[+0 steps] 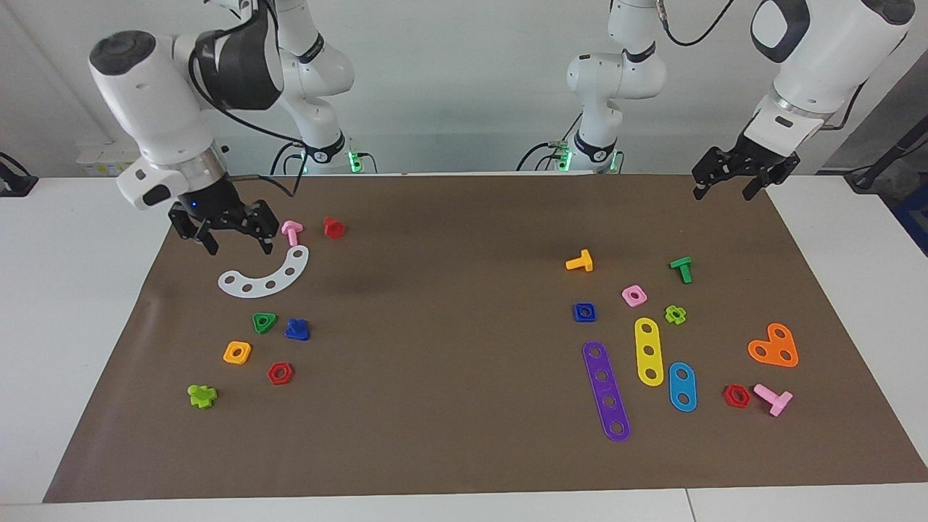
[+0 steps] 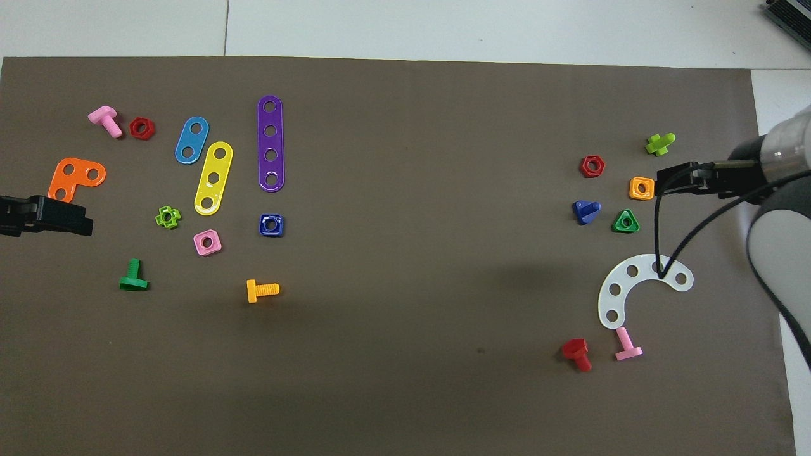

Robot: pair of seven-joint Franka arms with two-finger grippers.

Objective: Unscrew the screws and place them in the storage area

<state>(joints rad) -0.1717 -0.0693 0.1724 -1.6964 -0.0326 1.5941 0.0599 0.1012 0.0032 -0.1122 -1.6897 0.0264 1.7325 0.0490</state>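
The dark-blue bolt (image 1: pixel 297 330) lies loose on the brown mat (image 1: pixel 449 304) toward the right arm's end, beside a green triangle nut (image 1: pixel 264 322). It also shows in the overhead view (image 2: pixel 586 211). My right gripper (image 1: pixel 238 243) is open and empty, raised over the mat beside an orange square nut, apart from the bolt. In the overhead view the right gripper (image 2: pixel 662 180) covers the mat beside an orange square nut (image 2: pixel 641 188). My left gripper (image 1: pixel 725 190) is open and empty, waiting over the mat's side edge at the left arm's end; it also shows in the overhead view (image 2: pixel 89 225).
A pink bolt (image 1: pixel 291 232) and a red bolt (image 1: pixel 333 228) lie beside the white plate. A red hex nut (image 1: pixel 280 373) and a lime bolt (image 1: pixel 201 396) lie farther out. A dark-blue square nut (image 1: pixel 584 312), flat strips, nuts and bolts lie toward the left arm's end.
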